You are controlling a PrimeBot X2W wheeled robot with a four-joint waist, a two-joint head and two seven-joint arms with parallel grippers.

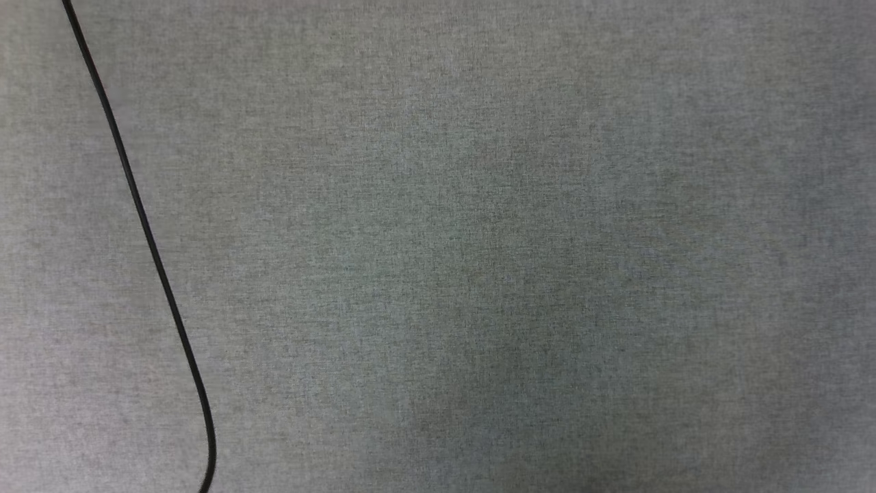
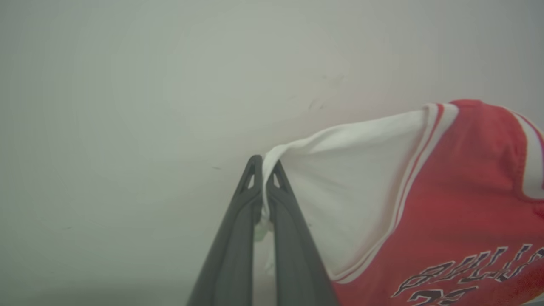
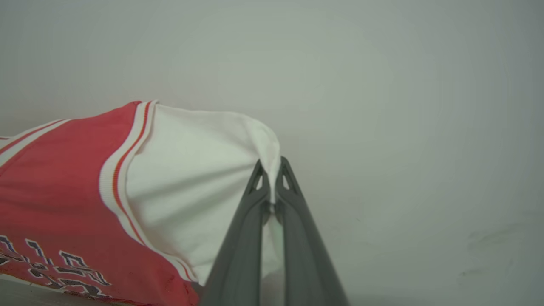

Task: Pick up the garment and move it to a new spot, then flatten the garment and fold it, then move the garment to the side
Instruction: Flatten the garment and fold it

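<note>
The garment (image 2: 446, 204) is bright red with white panels, striped red-and-white trim and dark lettering. In the left wrist view my left gripper (image 2: 264, 163) is shut on a white corner of it, and the cloth stretches away to the right. In the right wrist view my right gripper (image 3: 271, 165) pinches another white corner of the garment (image 3: 63, 182), which spreads to the left. Both wrist views look at a pale blank surface behind the held cloth.
The head view looks down on a grey woven table cover (image 1: 479, 246). A thin black cable (image 1: 147, 233) runs across it from the upper left to the bottom edge at the lower left.
</note>
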